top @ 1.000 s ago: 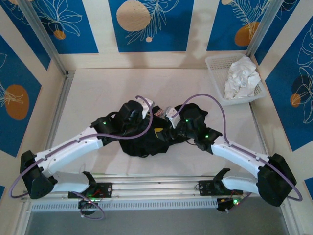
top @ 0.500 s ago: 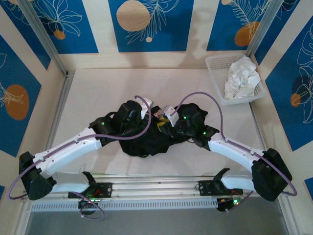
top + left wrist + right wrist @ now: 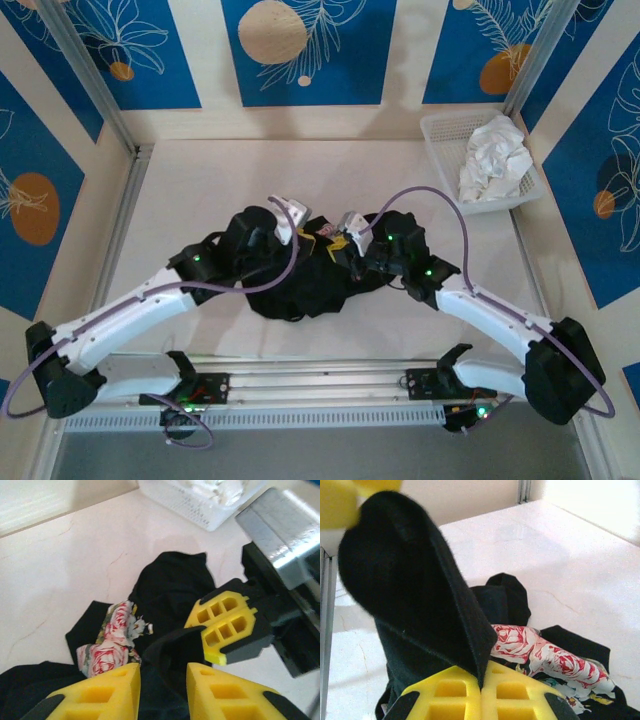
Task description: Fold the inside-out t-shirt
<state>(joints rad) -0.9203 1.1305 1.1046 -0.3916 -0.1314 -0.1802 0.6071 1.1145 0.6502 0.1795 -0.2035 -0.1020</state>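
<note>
The inside-out t-shirt [image 3: 310,290] is a crumpled black heap mid-table, with a red-and-white floral print [image 3: 112,635] showing among its folds. My right gripper [image 3: 481,672] is shut on a raised black fold [image 3: 410,580] of the shirt, which stands up from its yellow fingers. In the top view that gripper [image 3: 343,240] sits at the heap's far edge, close to my left gripper [image 3: 306,236]. The left gripper [image 3: 162,667] has its yellow fingers apart, with black cloth [image 3: 170,585] lying loose in the gap. Just ahead of it the right gripper's fingers [image 3: 227,625] pinch the same fold.
A white basket [image 3: 440,150] holding a white crumpled cloth [image 3: 495,155] stands at the far right corner. Metal rails run along both sides and the near edge. Bare pale tabletop [image 3: 210,190] surrounds the heap.
The right gripper has closed on a fold of the shirt. The left gripper has opened. Both wrists have risen slightly.
</note>
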